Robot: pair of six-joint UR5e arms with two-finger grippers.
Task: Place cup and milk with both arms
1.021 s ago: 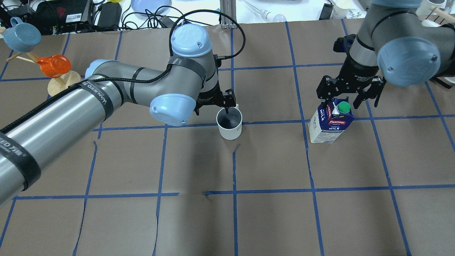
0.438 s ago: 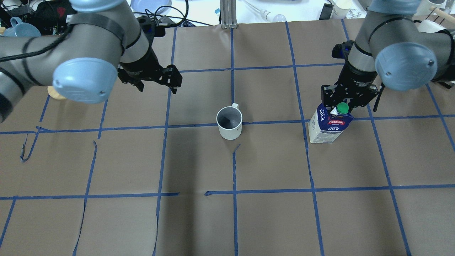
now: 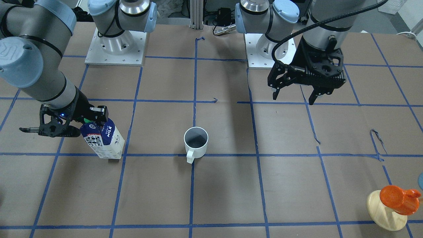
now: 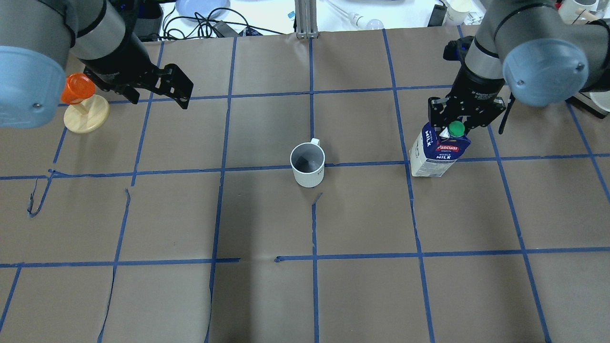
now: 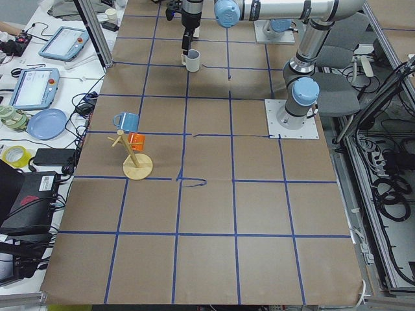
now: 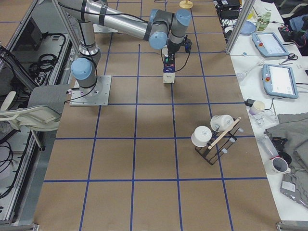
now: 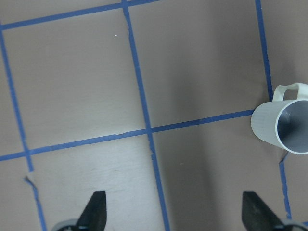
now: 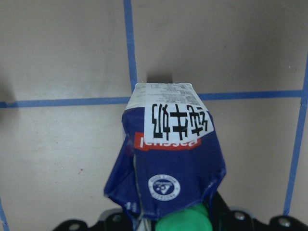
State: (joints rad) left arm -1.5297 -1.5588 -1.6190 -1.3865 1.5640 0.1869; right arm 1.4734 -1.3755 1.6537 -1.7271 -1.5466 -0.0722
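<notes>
Right tool [image 4: 455, 125]: pinched shut on the gable of the milk [image 4: 437, 155], off to the robot's right of the cup [image 4: 308, 164]. Carton tilted, seemingly just clear of the counter [image 4: 362, 295].

Left tool [image 3: 293, 96]: spread wide, holding nothing, raised, well off to the cup's other side.

Cup upright on the counter, untouched.

Likely step: carrying the milk to its spot, cup seemingly already set down. Next: lower gently and level the base before letting go, or risk a topple.

Milk: small gable-top carton, dark blue above, white below, green cap, top creased.
</notes>
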